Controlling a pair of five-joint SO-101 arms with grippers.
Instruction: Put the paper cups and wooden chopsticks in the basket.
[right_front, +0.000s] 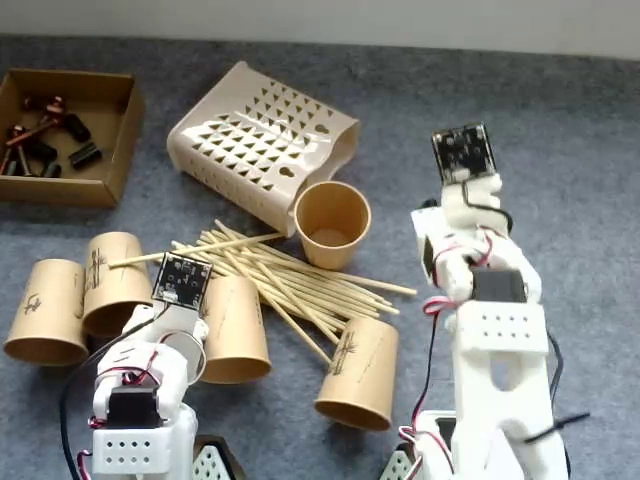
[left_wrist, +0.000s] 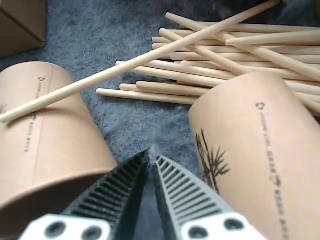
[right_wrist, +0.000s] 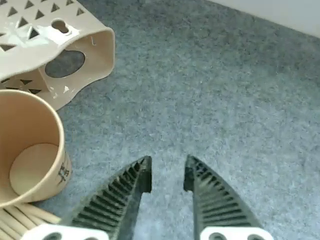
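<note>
Left gripper (left_wrist: 151, 160) is sitting closed between two toppled paper cups (left_wrist: 45, 130) at the bench's front-left, chopsticks (left_wrist: 200, 75) piled mid-bench. Right gripper (right_wrist: 167, 172), slightly parted, is hovering beside the upright cup (right_wrist: 27, 145) by the tipped basket (right_front: 262, 150). Any nudge is risking cups rolling and sticks scattering.

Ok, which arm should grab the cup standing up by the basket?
Right, probably. The right pincer is open and hangs just beside the upright cup. The left pincer is shut, down among the lying cups and chopsticks, farther off.
</note>
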